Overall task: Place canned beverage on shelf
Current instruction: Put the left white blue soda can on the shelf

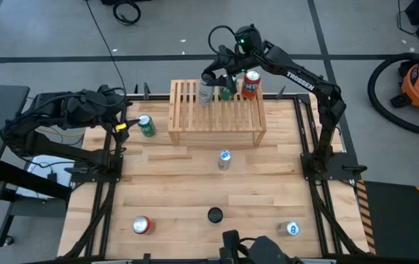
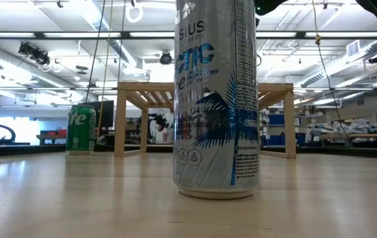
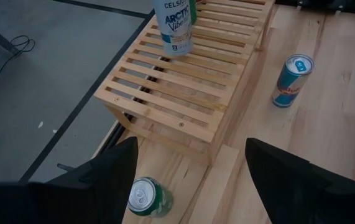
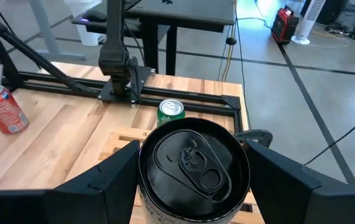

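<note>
Light-wood shelf [image 1: 216,123]: sits upper centre of the high view, slatted top facing up, long side across the frame
Task can: dark-topped can [image 4: 194,163], upright, over the back strip of the shelf top in the high view
Neighbours: green can just to its picture-right, red can beyond that, both standing on the slats; our can is to their picture-left
Right gripper [image 4: 193,186]: closed on the dark-topped can, one finger against each side, lid up at the wrist camera
Key relation: the can's long axis is vertical and the slats lie straight beneath it; we judge the coming move to be a short drop and release, with little spare room on the picture-right side
Contact with slats: we cannot tell whether the base already rests on the bars
Nearer arm: right, it reaches in from the right of the high view and already has the can
Left gripper [image 3: 191,149]: fingers spread, nothing between them, hovering at the shelf's picture-left end above a green can [image 3: 145,198] on the table
Risk, our view: a tilt on release could knock a neighbour can
</note>
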You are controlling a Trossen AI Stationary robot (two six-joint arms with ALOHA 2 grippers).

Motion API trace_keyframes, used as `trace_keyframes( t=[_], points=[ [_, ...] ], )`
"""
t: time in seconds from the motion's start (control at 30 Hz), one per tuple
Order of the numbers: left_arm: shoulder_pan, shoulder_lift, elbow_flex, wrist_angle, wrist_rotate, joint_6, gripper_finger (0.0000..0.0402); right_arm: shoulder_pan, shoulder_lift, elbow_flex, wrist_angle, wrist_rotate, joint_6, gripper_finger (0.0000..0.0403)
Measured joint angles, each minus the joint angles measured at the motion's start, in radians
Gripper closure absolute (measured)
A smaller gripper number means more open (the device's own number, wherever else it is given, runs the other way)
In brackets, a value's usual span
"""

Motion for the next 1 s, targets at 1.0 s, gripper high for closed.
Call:
trace_keyframes(
  t=[1.0],
  points=[
    [0.000, 0.000, 0.000, 0.001, 0.000, 0.001, 0.0102, 0.032, 0.002, 0.000, -0.032, 0.115, -0.139, 0.0132]
  ],
)
